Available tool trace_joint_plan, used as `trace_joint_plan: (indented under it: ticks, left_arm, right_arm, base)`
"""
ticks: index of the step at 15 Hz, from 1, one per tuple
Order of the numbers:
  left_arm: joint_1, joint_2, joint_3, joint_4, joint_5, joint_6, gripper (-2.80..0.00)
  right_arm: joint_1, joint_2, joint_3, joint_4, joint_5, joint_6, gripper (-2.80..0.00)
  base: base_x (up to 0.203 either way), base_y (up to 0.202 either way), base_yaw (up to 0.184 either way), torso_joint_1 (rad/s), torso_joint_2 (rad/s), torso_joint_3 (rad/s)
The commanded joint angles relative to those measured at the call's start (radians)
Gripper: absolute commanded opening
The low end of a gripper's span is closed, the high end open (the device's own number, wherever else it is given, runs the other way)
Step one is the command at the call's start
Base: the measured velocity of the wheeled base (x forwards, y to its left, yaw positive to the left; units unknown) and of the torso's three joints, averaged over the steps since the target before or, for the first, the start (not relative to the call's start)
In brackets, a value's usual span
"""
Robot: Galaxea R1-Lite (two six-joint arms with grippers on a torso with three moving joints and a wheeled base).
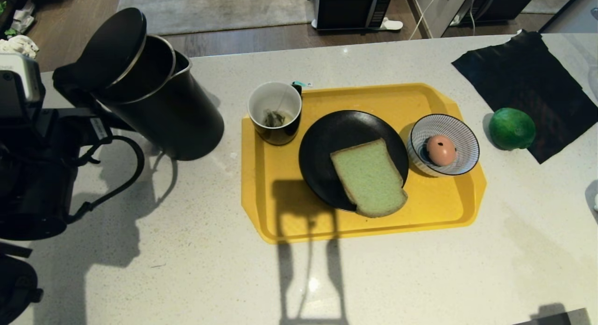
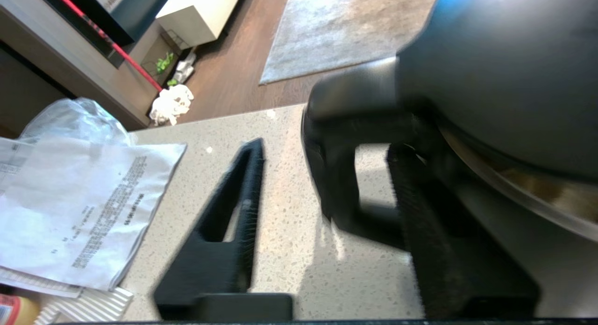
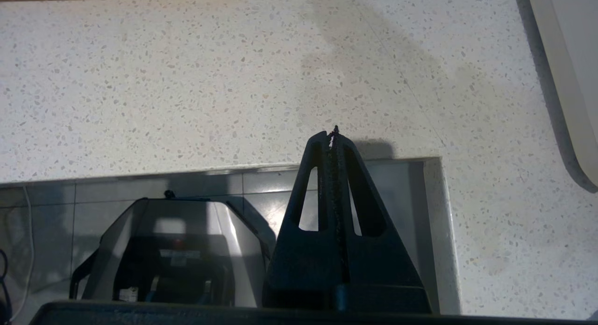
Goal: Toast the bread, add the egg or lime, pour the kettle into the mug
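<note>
Head view: kettle point(image 1: 159, 91) sits on the counter point(image 1: 187, 269) at 9 o'clock of the yellow tray point(image 1: 261, 175), lid tipped open. Left gripper point(image 2: 327, 185) is at its handle point(image 2: 336, 166); left wrist view shows jaws apart, one finger point(image 2: 243, 185) outside the loop, the other through it, pads not pressing the handle. On the tray: mug point(image 1: 275, 112) with teabag at 10 o'clock, bread point(image 1: 369, 175) on the black plate point(image 1: 327, 133) mid-tray, egg point(image 1: 440, 150) in the striped bowl point(image 1: 462, 138) at 3 o'clock. Lime point(image 1: 511, 128) on the counter past the tray's 3 o'clock edge. Right gripper point(image 3: 332, 133) fingers pressed together, empty, over the near counter edge.
</note>
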Motion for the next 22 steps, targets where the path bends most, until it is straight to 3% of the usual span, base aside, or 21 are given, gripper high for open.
trace_joint_plan:
  ticks: [1, 7, 15, 18, 22]
  left_arm:
    - [-0.023, -0.011, 0.0, -0.006, 0.004, 0.006, 0.0]
    - [-0.126, -0.075, 0.053, -0.006, 0.013, 0.085, 0.0]
    - [-0.211, -0.295, 0.323, -0.006, 0.016, 0.166, 0.0]
    - [-0.247, -0.353, 0.322, -0.006, 0.011, 0.247, 0.0]
    - [-0.274, -0.351, 0.223, -0.006, 0.034, 0.279, 0.0]
  right_arm:
    - [0.001, 0.001, 0.0, 0.0, 0.0, 0.0, -2.8]
    - [0.001, 0.0, 0.0, 0.0, 0.0, 0.0, -2.8]
    - [0.001, 0.001, 0.0, 0.001, 0.0, 0.0, -2.8]
    - [0.001, 0.001, 0.0, 0.001, 0.0, 0.0, -2.8]
    - [0.001, 0.0, 0.0, 0.001, 0.0, 0.0, -2.8]
  base:
    - [0.0, 0.0, 0.0, 0.0, 0.0, 0.0]
    - [0.0, 0.0, 0.0, 0.0, 0.0, 0.0]
    - [0.0, 0.0, 0.0, 0.0, 0.0, 0.0]
    - [0.0, 0.0, 0.0, 0.0, 0.0, 0.0]
    - [0.0, 0.0, 0.0, 0.0, 0.0, 0.0]
